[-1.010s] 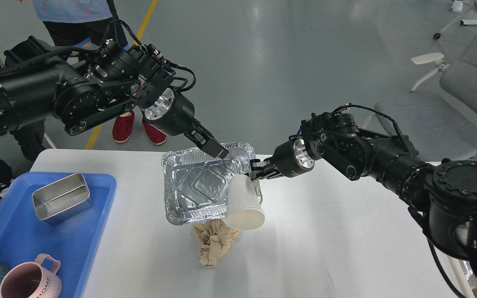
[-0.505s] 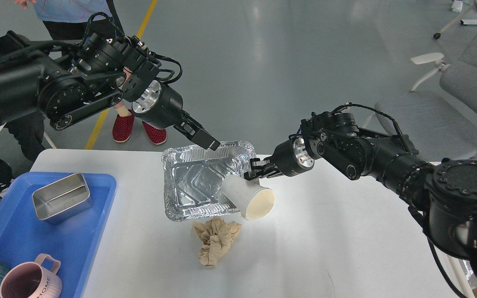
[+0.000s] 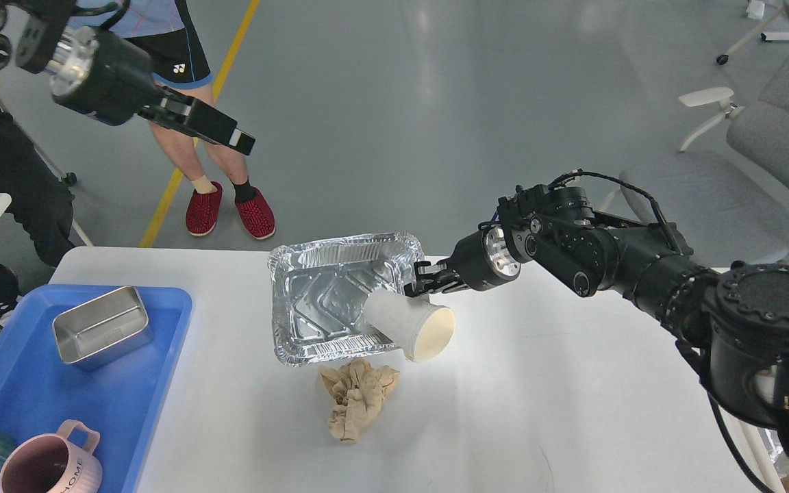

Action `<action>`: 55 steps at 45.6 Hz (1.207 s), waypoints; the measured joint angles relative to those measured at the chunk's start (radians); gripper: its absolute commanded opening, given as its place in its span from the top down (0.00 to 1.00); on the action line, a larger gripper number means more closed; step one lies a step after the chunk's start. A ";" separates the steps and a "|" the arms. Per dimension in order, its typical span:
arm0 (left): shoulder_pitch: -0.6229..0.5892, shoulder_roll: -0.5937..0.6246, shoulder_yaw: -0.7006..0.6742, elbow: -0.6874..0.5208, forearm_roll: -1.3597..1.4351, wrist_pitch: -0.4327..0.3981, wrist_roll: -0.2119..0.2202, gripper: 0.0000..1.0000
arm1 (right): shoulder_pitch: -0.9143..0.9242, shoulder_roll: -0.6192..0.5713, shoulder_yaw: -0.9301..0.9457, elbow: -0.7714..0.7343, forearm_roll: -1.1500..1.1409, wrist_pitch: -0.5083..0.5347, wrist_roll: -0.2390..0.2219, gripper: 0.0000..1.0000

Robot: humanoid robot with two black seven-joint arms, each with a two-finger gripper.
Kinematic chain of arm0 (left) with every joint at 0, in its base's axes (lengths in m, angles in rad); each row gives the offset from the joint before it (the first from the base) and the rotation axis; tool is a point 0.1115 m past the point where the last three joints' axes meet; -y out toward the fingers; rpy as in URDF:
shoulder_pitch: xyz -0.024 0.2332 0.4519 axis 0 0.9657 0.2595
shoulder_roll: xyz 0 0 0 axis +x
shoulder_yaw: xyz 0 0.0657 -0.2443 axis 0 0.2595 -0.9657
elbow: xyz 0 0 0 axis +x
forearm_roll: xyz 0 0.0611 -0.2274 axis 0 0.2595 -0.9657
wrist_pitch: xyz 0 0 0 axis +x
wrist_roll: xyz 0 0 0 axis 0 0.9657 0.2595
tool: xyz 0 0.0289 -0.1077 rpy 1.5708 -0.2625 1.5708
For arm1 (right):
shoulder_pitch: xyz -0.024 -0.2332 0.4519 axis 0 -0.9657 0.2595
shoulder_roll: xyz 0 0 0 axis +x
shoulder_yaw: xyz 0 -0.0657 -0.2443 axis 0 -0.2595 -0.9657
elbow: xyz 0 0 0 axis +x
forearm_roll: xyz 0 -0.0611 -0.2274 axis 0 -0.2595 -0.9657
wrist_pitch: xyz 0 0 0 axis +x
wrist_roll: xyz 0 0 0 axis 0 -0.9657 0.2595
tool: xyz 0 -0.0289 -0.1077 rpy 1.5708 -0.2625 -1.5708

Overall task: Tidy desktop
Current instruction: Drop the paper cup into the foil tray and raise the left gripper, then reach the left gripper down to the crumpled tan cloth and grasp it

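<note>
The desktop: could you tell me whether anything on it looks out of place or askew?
Yes. A white paper cup is held tipped on its side in my right gripper, over the foil tray's right rim, mouth facing outward. A crumpled brown paper wad sits loose on the desktop just in front of the tray.

Blue tray (image 3: 155, 383), grey chairs (image 3: 716, 198) beyond.

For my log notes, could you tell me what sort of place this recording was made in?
Probably a lab or workshop hall: a wide polished grey floor with a yellow line, grey office chairs, and a person standing beside the desktop.
</note>
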 measured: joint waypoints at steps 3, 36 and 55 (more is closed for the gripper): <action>-0.031 0.128 -0.002 -0.071 0.003 -0.027 0.000 0.34 | 0.000 0.000 0.000 0.000 0.000 -0.001 0.000 1.00; -0.087 0.575 -0.010 -0.285 0.048 -0.088 0.016 0.34 | 0.001 0.000 -0.072 -0.130 0.001 0.007 0.003 1.00; -0.034 0.591 0.001 -0.324 0.048 -0.090 0.012 0.34 | 0.007 -0.008 -0.077 -0.145 0.003 0.009 0.007 1.00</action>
